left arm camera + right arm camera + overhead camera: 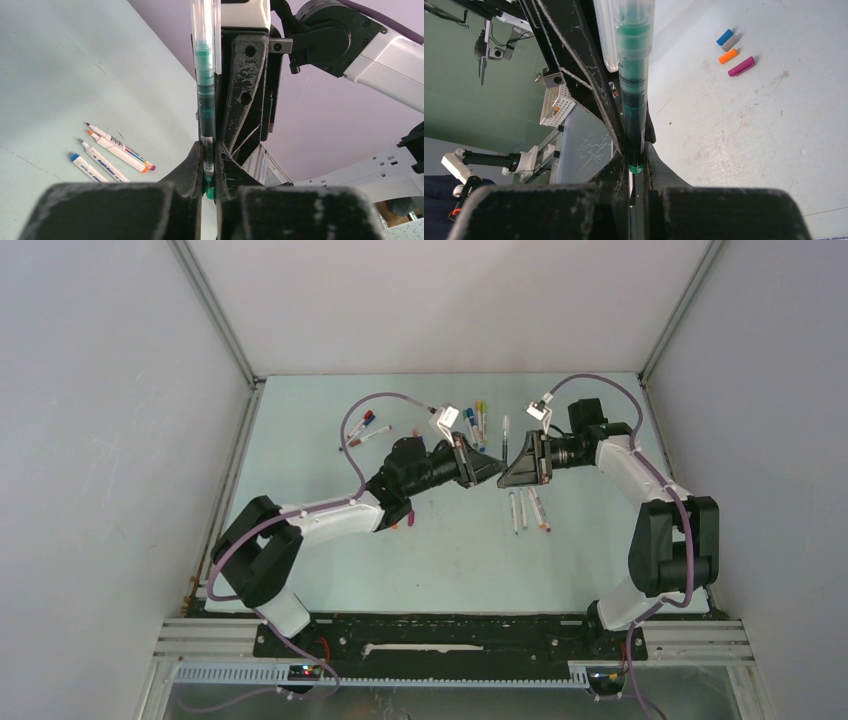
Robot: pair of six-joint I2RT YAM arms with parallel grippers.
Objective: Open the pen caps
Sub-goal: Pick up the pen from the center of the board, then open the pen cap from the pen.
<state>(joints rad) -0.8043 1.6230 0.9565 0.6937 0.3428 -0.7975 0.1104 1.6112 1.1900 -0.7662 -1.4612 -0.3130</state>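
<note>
Mid-uncapping above the bench (450,550): left fingers (210,167) pinching green pen (205,95), right fingers (638,162) pinched on its bottom end (636,167); next, likely straight pull apart along barrel.

No text, brand or number can be read in any view. The pens (112,156) lying at 8 o'clock in the left wrist view carry printed coloured markings on their barrels, too small to make out.
</note>
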